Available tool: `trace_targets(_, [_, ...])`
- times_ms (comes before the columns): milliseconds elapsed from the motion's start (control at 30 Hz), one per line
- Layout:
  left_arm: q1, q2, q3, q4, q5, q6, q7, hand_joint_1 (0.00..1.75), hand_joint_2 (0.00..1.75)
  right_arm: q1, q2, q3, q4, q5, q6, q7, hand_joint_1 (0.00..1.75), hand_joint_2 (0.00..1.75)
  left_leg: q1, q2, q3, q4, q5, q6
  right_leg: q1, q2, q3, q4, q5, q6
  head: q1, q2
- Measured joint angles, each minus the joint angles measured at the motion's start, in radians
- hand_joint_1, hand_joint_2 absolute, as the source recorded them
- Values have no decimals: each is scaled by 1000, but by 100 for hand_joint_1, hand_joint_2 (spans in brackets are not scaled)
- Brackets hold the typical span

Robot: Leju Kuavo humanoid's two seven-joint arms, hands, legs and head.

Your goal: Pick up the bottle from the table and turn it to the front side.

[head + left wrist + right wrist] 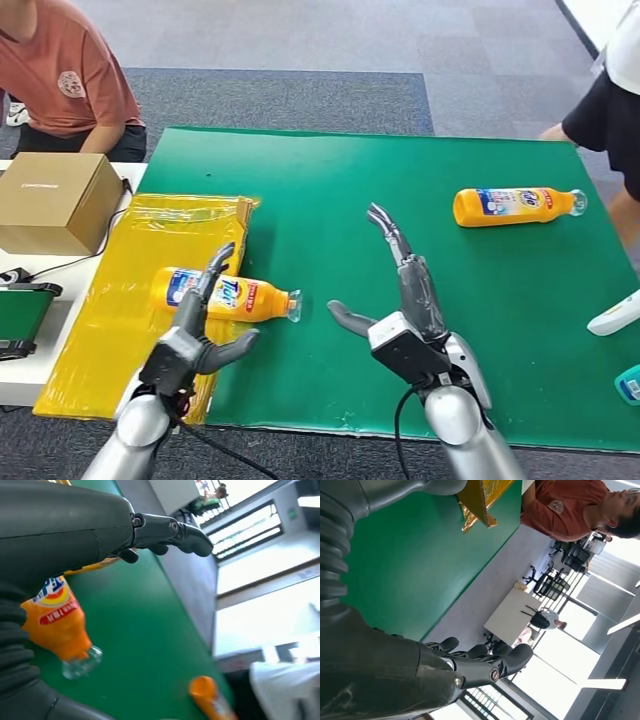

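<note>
- Bottle [226, 296]: orange, on its side at the edge of the yellow sheet [136, 300] on the green table [423, 250]; the left hand [192, 335] partly hides its label.
- Left hand: fingers [170, 530] apart above the bottle, empty.
- Right hand [400, 310]: fingers spread, empty.
- Second bottle [517, 206]: far right; blurred in the left wrist view.

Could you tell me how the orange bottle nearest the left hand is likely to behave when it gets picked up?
The orange bottle lies on its side and looks round, so a nudge from the left hand would probably roll it. Its glossy label suggests a slippery grip. It looks full, so likely fairly heavy.
</note>
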Motion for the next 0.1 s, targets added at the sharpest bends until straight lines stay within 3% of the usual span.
trace_targets(100, [62, 2, 37, -101, 193, -98, -62, 0, 175, 26, 0, -5, -15, -31, 12, -14, 0, 175, 0, 0, 0, 0, -1, 0, 0, 0, 0, 0, 0, 0, 0, 0])
